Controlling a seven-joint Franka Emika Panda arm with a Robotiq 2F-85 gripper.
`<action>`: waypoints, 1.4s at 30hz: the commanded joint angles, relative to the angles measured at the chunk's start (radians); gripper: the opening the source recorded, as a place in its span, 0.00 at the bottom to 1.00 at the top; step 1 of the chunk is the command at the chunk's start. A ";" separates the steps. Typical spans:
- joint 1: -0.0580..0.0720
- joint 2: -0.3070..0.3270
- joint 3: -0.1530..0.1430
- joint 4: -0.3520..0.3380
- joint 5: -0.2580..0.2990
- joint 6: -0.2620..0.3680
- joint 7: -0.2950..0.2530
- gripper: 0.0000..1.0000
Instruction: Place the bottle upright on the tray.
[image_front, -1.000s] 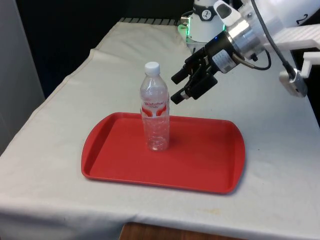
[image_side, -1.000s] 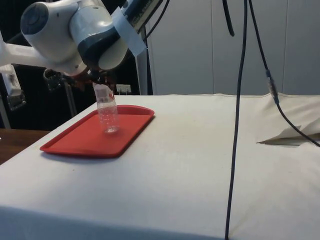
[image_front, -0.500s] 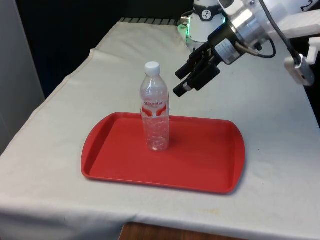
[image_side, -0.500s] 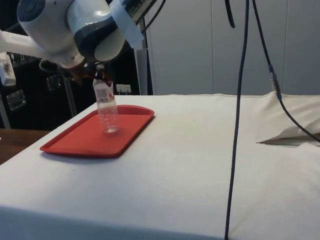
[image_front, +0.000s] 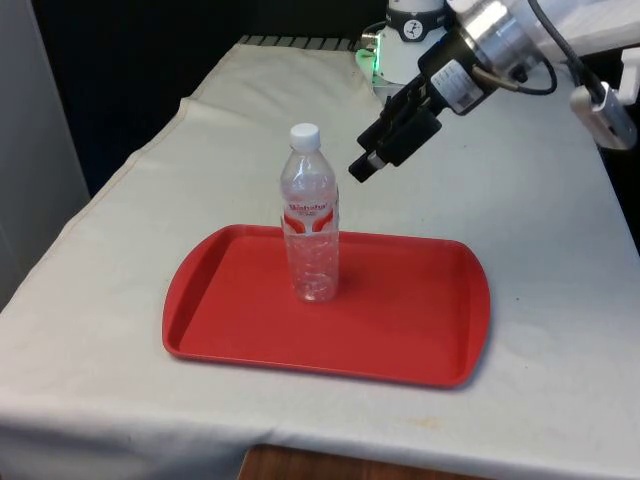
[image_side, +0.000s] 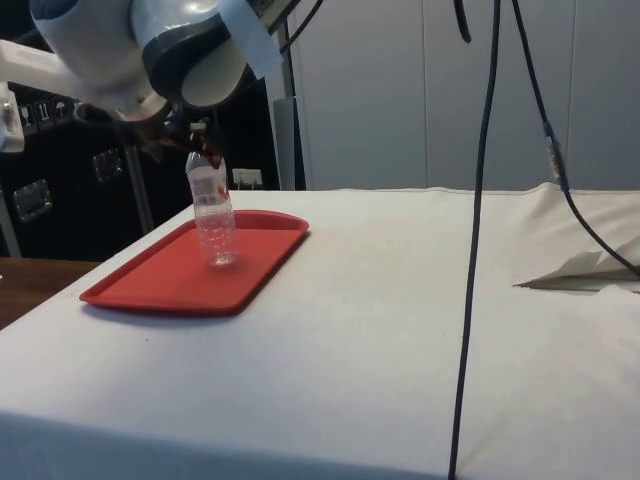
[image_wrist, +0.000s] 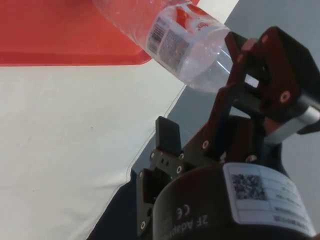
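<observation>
Standing upright on the red tray (image_front: 420, 330), the bottle (image_front: 309, 215) is just beside the jaws, which hang open and empty.

arm (image_front: 580, 20): glossy white shell, silver wrist ring, black cable looping off it
gripper (image_front: 385, 140): black, QR sticker, small screws

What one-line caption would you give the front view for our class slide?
A clear bottle stands upright on the red tray while the open gripper hovers beside its cap, touching nothing.
</observation>
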 joint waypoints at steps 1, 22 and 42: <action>-0.006 -0.008 0.006 -0.006 0.013 0.012 0.005 1.00; -0.002 -0.032 0.000 0.000 0.068 0.001 0.041 1.00; -0.012 -0.072 0.005 -0.004 0.154 0.015 0.076 1.00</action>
